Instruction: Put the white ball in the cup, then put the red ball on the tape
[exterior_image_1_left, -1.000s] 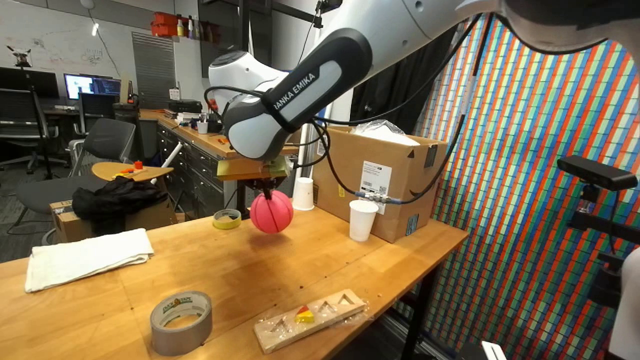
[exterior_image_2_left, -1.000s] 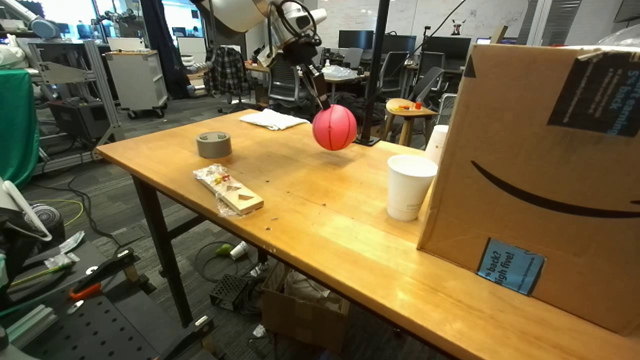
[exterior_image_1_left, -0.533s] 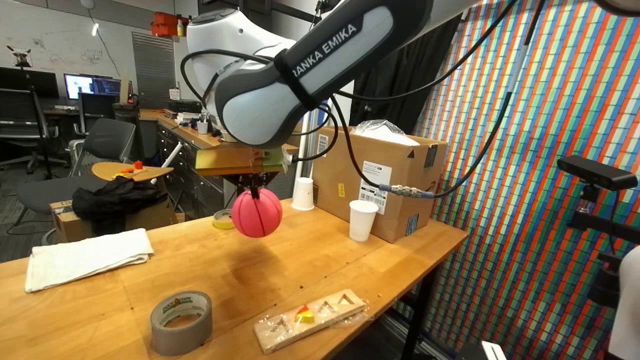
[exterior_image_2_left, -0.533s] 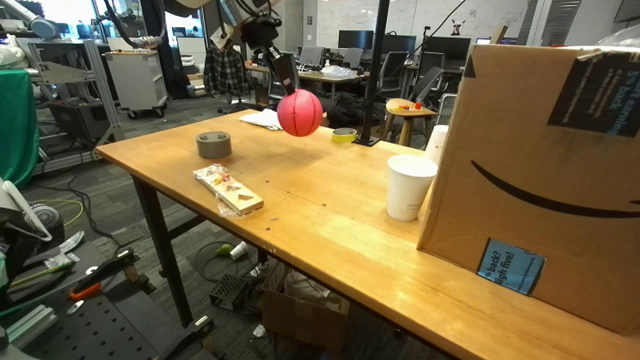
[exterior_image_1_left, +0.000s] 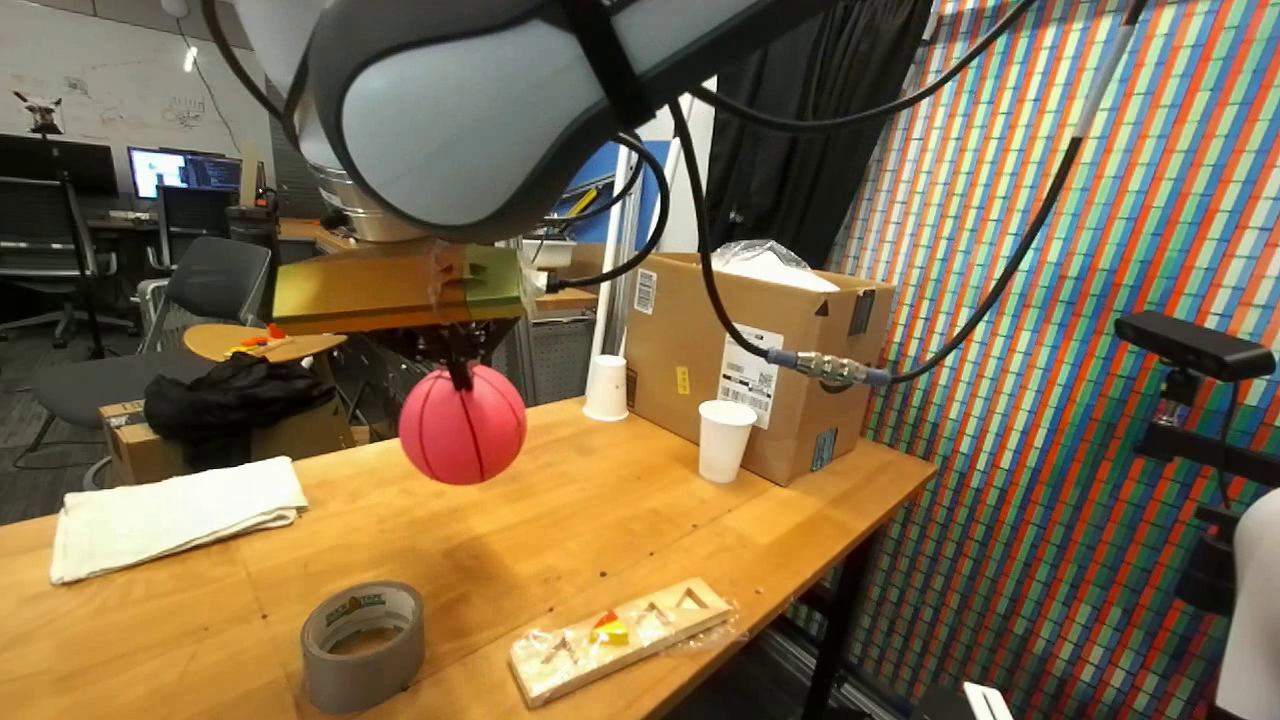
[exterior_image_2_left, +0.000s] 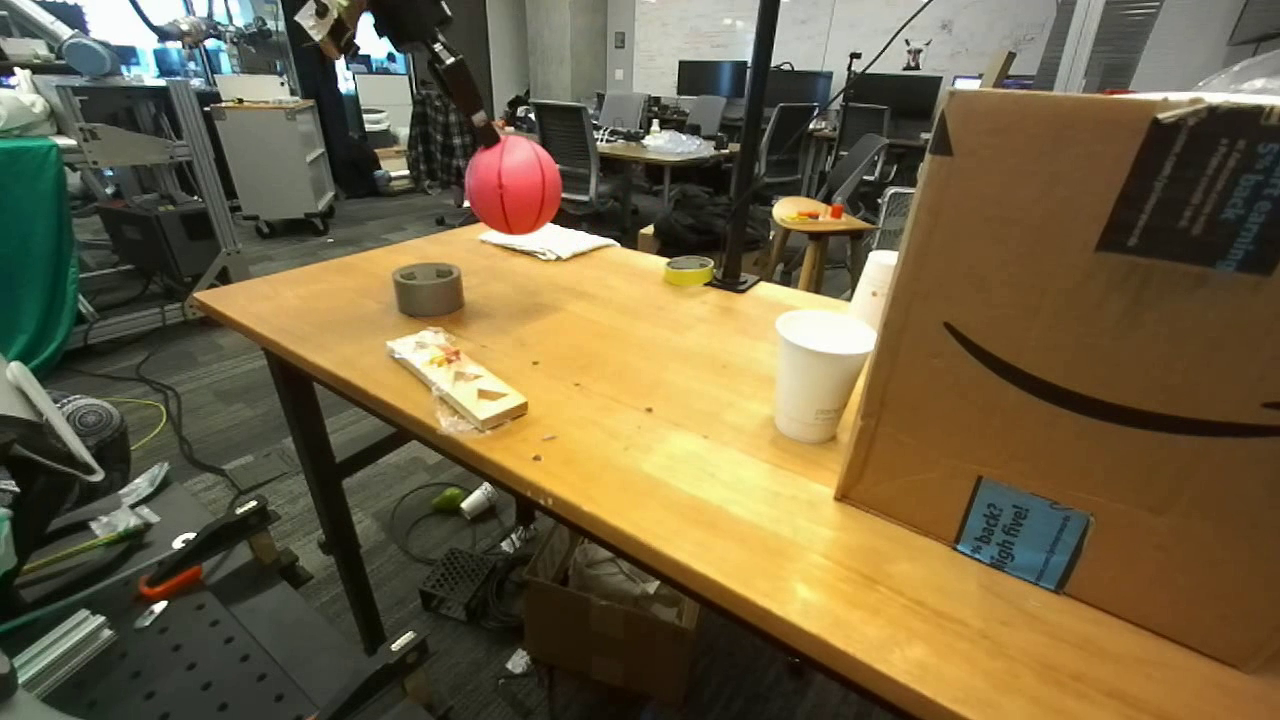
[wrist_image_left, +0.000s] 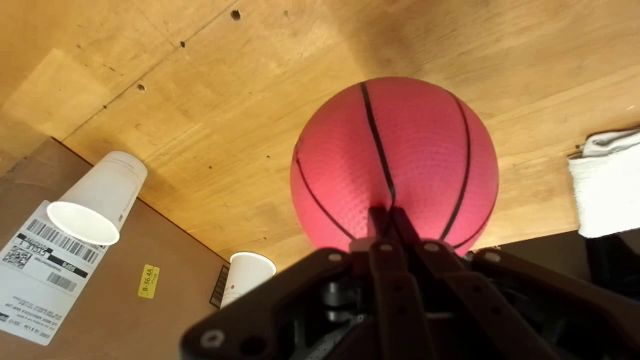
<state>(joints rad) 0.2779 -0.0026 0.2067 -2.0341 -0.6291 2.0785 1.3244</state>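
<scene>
The hand (wrist_image_left: 387, 213) grips the red ball (wrist_image_left: 400, 155), its two fingertips (wrist_image_left: 407, 228) drawn tight together against the ball's skin, as the wrist view shows. In both exterior views the ball hangs beneath the hand, raised above the wooden surface (exterior_image_1_left: 560, 520); in an exterior view the white and grey arm (exterior_image_1_left: 450, 140) spans the scene from the right. The tape (exterior_image_1_left: 368, 678), a wide grey roll, lies flat on the near left of the surface; the ball is farther back and to the right of it, the two well apart. The cup (exterior_image_1_left: 724, 445), white and upright with its mouth up, stands on the right just beside a large cardboard box (exterior_image_1_left: 805, 400); whether the two touch I cannot tell. A second white, cup-like object (exterior_image_1_left: 606, 388), narrower at the top, stands farther back along the box. Between the tape and the right-hand edge lies a wooden strip (exterior_image_1_left: 650, 642) with triangular cut-outs, partly in clear plastic, a small red and yellow piece (exterior_image_1_left: 608, 632) on it. A folded white cloth (exterior_image_1_left: 180, 515) lies at the far left. In an exterior view a yellow tape roll (exterior_image_2_left: 689, 273) sits just beside the foot of a black post (exterior_image_2_left: 750, 140).
</scene>
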